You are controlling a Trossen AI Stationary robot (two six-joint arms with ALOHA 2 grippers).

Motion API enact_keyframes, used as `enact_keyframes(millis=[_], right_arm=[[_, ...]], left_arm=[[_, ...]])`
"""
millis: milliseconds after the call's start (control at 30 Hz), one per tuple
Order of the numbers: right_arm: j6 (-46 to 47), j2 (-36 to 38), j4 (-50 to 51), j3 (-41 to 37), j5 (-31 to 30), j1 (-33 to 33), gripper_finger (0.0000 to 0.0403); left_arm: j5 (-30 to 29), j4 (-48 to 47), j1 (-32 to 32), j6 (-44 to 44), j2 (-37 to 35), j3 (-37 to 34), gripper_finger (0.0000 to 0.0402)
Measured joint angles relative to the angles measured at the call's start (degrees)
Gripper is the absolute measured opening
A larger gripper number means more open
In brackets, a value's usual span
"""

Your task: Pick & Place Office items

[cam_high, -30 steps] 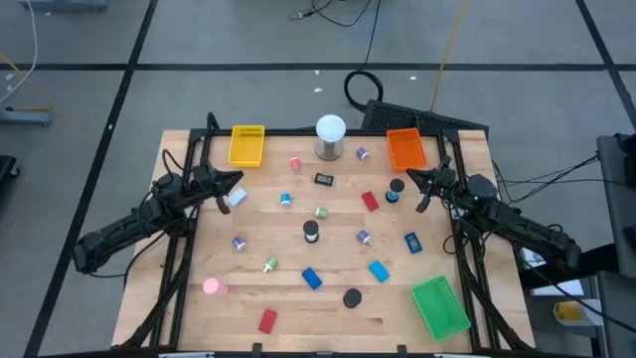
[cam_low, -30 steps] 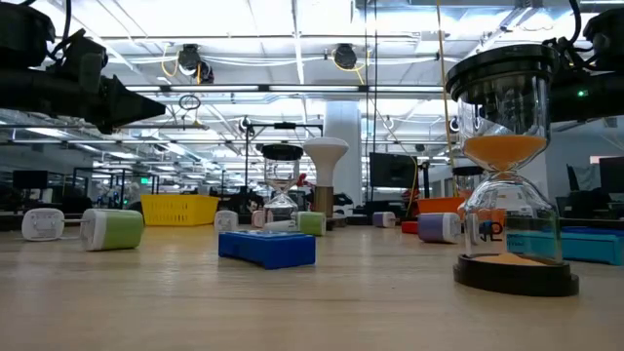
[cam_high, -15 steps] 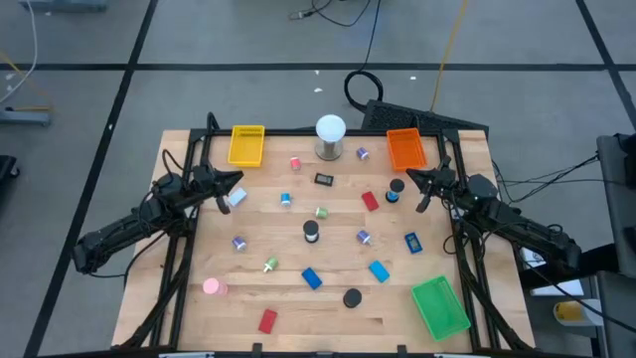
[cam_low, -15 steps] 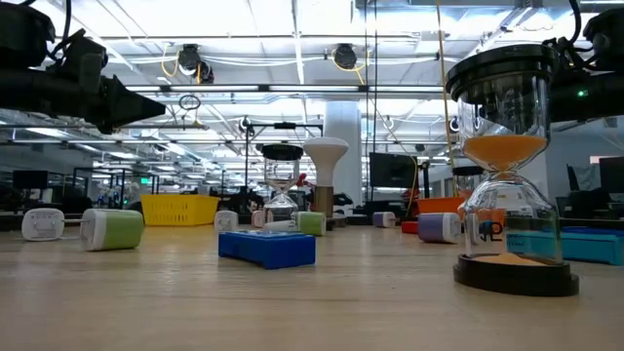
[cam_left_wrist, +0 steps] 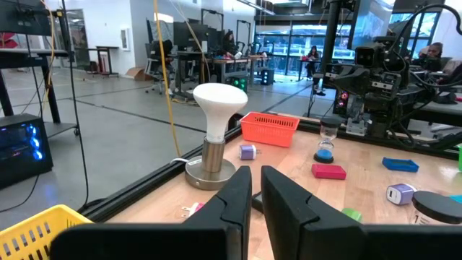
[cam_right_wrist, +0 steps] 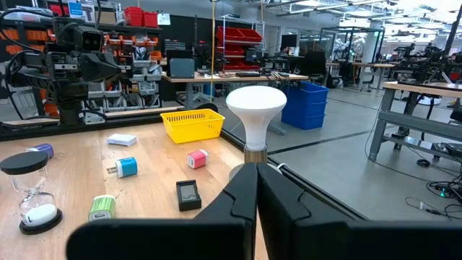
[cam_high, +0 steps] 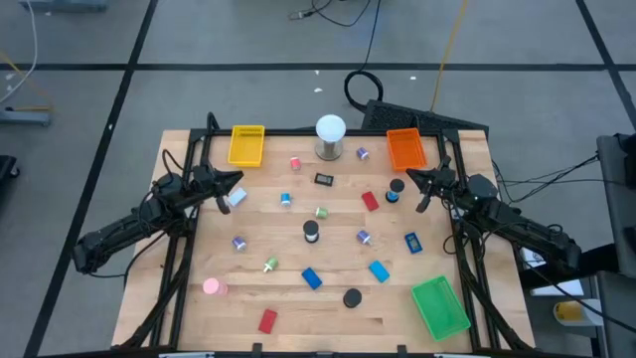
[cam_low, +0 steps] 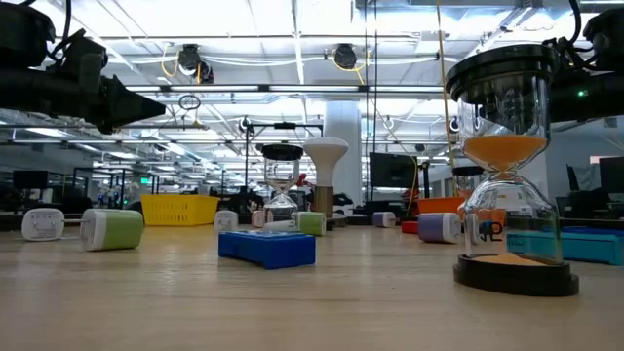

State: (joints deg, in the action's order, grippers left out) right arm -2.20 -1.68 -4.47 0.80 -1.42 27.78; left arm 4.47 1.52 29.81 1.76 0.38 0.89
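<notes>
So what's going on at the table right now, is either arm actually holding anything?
No, neither arm holds anything. The left gripper hangs shut at the table's left edge, and the right gripper hangs shut at the right edge near the orange tray. The office items, such as the blue block, the red block and the pink round piece, lie scattered on the wooden table. The yellow tray and green tray look empty.

Pale wood table [cam_high: 328,308], matt; glossy glass hourglass [cam_low: 505,127]; plastic mesh trays [cam_high: 246,145].
</notes>
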Motion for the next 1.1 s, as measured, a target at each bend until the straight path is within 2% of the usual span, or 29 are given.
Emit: enact_keyframes(millis=[900,1033,1100], right_arm=[[0.0,-0.01,-0.03,0.06,0.01,-0.01,0.0],[0.43,0.01,-3.67,0.06,0.03,-0.01,0.0],[3.97,0.01,-6.07,0.05,0.16,-0.01,0.0]], left_arm=[[0.0,0.0,0.02,0.0,-0.01,-0.02,0.0037],[0.0,0.0,0.0,0.01,-0.01,-0.01,0.0037],[0.0,0.0,0.02,0.01,-0.01,-0.02,0.0037]])
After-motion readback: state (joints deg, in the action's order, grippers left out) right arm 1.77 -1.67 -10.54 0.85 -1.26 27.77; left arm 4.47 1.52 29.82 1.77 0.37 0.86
